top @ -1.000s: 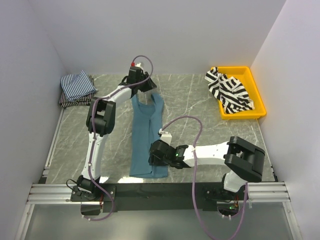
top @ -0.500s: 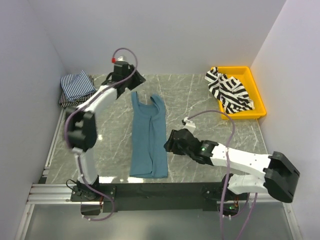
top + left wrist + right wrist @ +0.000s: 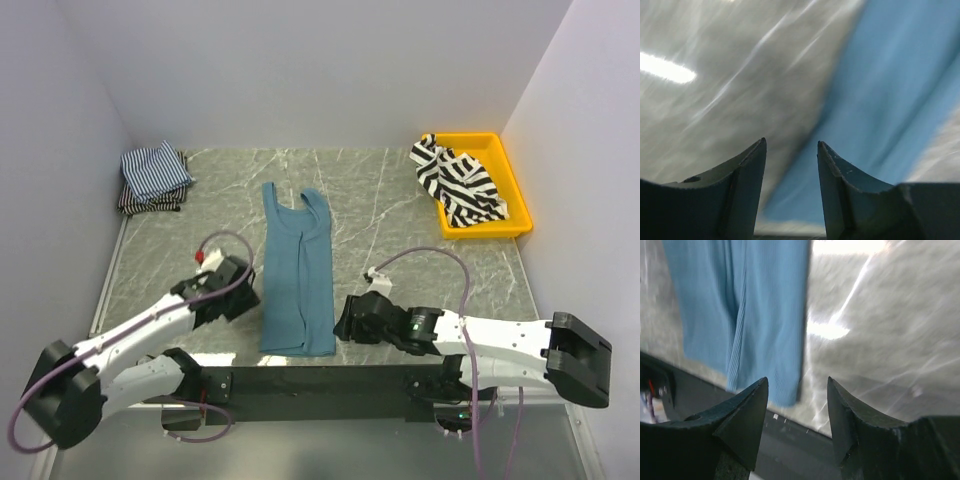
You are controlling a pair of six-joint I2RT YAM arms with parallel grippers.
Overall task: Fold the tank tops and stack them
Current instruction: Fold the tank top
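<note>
1. Looking down from the top external camera, the teal-blue tank top lies flat on the grey marbled table. It is folded into a long narrow strip, with its straps at the far end and its hem at the near end.
   - The left gripper sits low just to the left of the top's near half, pointing toward it. This view does not show whether it touches the cloth.
   - The right gripper sits low just to the right of the top's near corner.
   - The black-and-white striped tank top is well to the right of the teal one and further back. It is heaped in a yellow tray, with one end spilling over the tray's left rim.
   - The folded finely striped tank tops are stacked well to the left of the teal one, level with its straps.
2. Left wrist, a blurred picture: the left gripper has its two fingers apart at a moderate gap, with nothing between them. The teal-blue tank top fills the right side, and its edge runs diagonally down to the gap. Bare table lies left of the top.
3. Right wrist, also blurred: the right gripper has its fingers spread wide and holds nothing. The teal-blue tank top lies ahead and to the left, with its hem corner just beyond the gap. Glossy table lies right of the top.
</note>
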